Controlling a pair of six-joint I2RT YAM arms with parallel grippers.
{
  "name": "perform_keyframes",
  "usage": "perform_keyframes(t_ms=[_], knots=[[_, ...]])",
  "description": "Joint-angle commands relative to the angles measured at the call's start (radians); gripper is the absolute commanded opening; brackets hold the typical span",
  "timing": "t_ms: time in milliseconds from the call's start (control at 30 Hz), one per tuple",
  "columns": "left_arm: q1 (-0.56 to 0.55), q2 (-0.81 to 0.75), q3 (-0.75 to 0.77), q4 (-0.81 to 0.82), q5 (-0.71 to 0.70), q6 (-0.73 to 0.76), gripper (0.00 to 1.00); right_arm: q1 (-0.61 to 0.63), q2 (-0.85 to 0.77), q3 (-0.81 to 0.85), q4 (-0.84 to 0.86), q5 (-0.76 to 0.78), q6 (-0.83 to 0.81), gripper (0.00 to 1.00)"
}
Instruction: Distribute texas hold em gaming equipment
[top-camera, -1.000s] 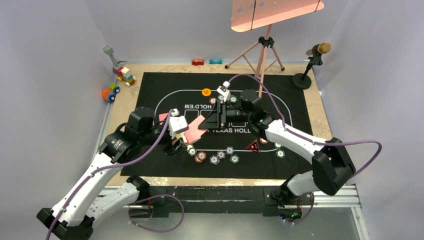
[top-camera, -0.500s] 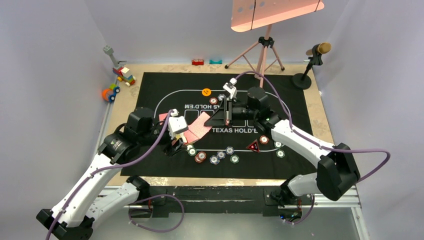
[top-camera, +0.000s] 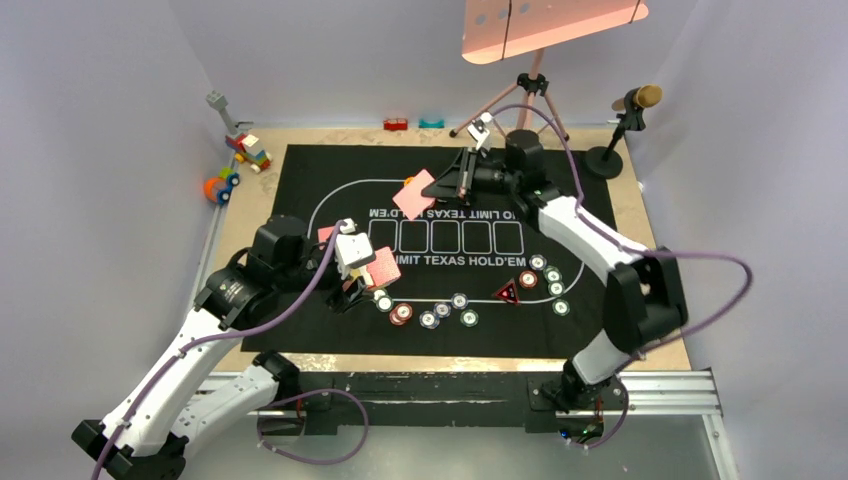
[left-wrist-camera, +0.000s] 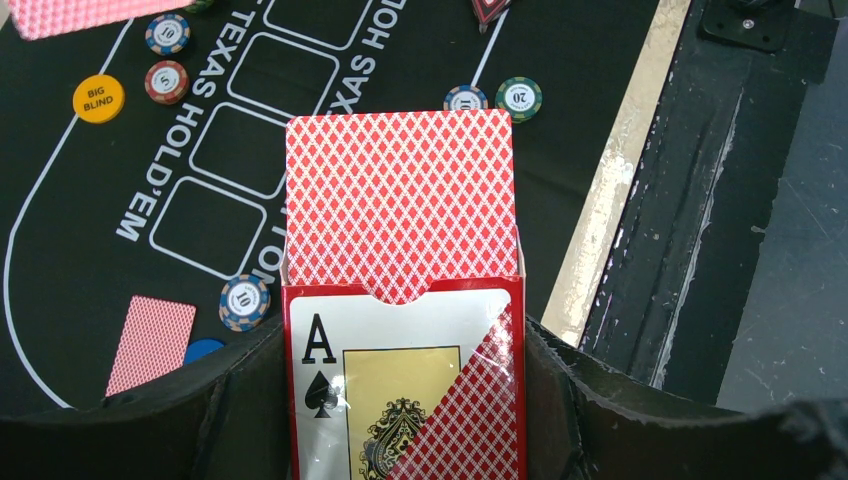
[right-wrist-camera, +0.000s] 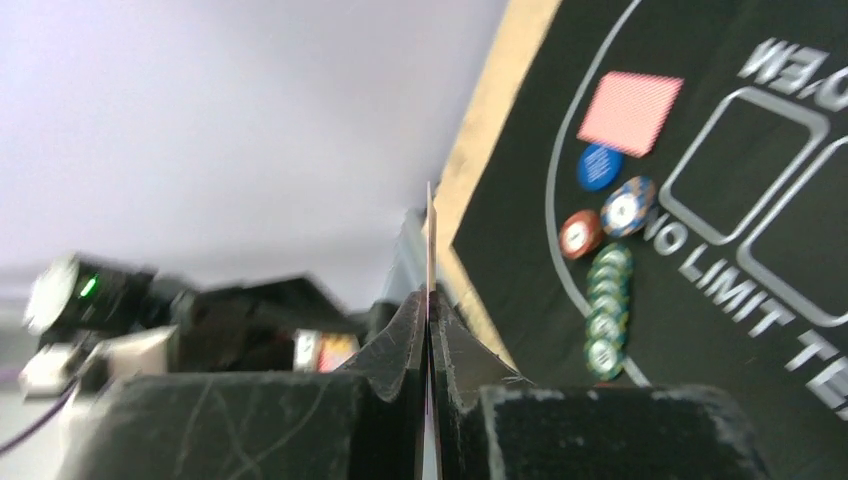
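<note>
The pink-backed playing card (top-camera: 413, 196) hung pinched between the shut fingers of the right gripper (top-camera: 452, 186) over the far side of the black printed mat (top-camera: 330, 170), apparently for dealing there. The left gripper (top-camera: 368, 280) clamped the red-edged card box (left-wrist-camera: 400, 400), leaving its deck (left-wrist-camera: 400, 210) exposed for drawing.

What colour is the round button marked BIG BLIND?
The button is orange with dark lettering; the left wrist view shows it best.
</note>
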Motion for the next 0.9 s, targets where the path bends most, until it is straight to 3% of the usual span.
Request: perform_keyframes(t_ms=[0, 400, 600, 867], knots=[[0.002, -0.018, 0.023, 0.044, 0.026, 0.006, 0.22, -0.021, 0.209, 0.152, -0.096, 0.111, -0.094, 0.03], [0.002, -0.024, 0.027, 0.043, 0.044, 0.01, 0.22, -0.024, 0.744, 0.567, -0.001, 0.313, -0.039, 0.01], [0.002, -0.035, 0.035, 0.027, 0.044, 0.01, 0.22, -0.024, 0.843, 0.629, 0.054, 0.385, 0.014, 0.03], [0.003, -0.047, 0.029, 0.02, 0.052, 0.007, 0.22, -0.024, 0.865, 0.699, -0.107, 0.515, -0.042, 0.17]])
